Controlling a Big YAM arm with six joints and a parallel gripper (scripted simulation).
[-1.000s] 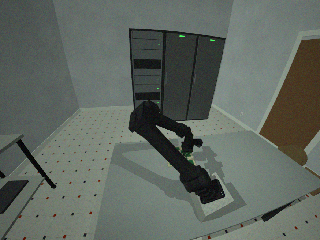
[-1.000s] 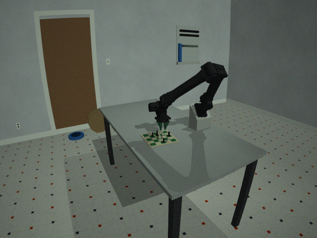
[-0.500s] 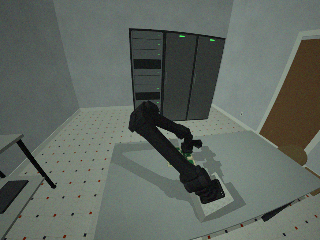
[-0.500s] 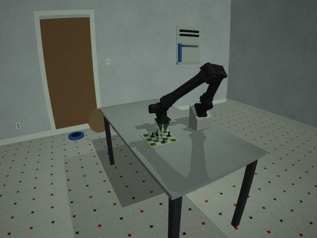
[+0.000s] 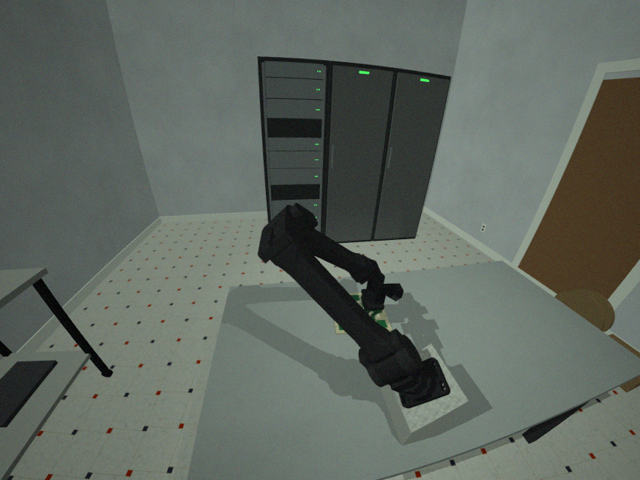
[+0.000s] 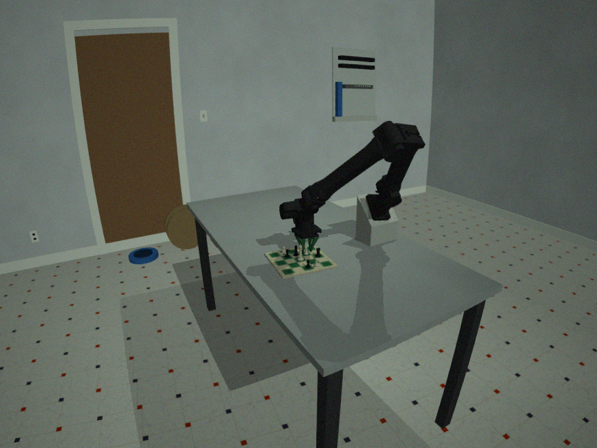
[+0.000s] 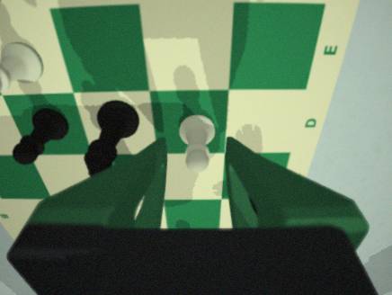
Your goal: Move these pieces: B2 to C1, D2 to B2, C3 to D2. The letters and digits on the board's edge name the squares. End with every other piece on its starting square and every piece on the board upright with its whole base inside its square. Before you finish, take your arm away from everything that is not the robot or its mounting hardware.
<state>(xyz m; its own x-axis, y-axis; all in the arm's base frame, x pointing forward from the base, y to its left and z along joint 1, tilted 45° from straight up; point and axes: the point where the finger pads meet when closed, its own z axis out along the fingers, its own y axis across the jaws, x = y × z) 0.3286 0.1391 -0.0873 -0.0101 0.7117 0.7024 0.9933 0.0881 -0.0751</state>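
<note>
- I see the table (image 5: 284,424) (image 6: 410,279) filling the top view's lower half.
- My arm (image 5: 320,274) (image 6: 356,166) reaches over it.
- Board (image 5: 339,331) (image 6: 307,272) (image 7: 345,31): exterior view's centre.
- Pincer (image 5: 373,309) (image 6: 307,247) (image 7: 196,147) open, gaps flanking the white piece (image 7: 197,130), wrist view's centre.

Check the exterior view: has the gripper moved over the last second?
Yes. The gripper has moved downward, its fingertips now lower and closer to the chessboard.
</note>
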